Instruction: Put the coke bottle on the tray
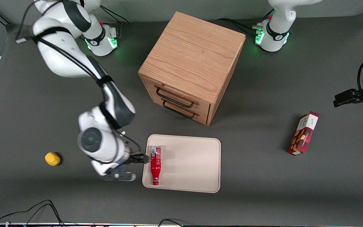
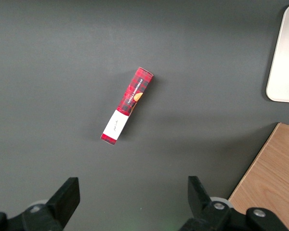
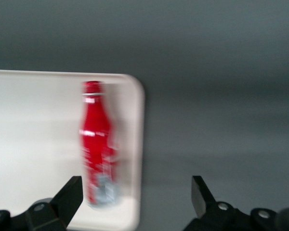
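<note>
The coke bottle [image 1: 155, 165] lies flat on the tray [image 1: 187, 164], close to the rim at the working arm's end, with its red cap pointing toward the front camera. My gripper [image 1: 140, 158] is moving well above the table just outside that rim, beside the bottle's silvery base, and is open and holding nothing. In the right wrist view the bottle [image 3: 97, 144] rests on the pale tray [image 3: 29, 144] along its rounded edge. The gripper [image 3: 137, 192] has its fingers [image 3: 72, 192] spread wide, one over the tray by the bottle's base and the other over the dark table.
A wooden cabinet [image 1: 191, 66] with two handled drawers stands farther from the front camera than the tray. A small yellow object [image 1: 52, 158] lies toward the working arm's end. A red snack box [image 1: 304, 134] [image 2: 126, 106] lies toward the parked arm's end.
</note>
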Tool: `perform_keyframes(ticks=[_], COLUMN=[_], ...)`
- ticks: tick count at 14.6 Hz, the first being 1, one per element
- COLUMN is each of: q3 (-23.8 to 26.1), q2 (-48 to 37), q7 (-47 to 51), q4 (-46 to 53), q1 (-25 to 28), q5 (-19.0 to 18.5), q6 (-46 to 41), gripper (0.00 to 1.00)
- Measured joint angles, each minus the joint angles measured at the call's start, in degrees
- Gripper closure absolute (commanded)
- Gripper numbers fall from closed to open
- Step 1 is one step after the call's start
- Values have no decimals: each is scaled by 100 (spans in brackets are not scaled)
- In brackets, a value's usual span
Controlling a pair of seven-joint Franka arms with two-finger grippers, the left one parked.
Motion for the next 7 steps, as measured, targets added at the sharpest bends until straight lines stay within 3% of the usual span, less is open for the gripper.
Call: perform_keyframes(ticks=[2,5,7], q3=[-281,-878,-1241], q2=[-655,-1789,-2618], q7=[-310,-926,-1207], q4=[-265,-1177,-1936], q1=[-186,-332,-359], q5=[83,797,1036], q6=[-479,-542,-539], gripper=[0,0,0])
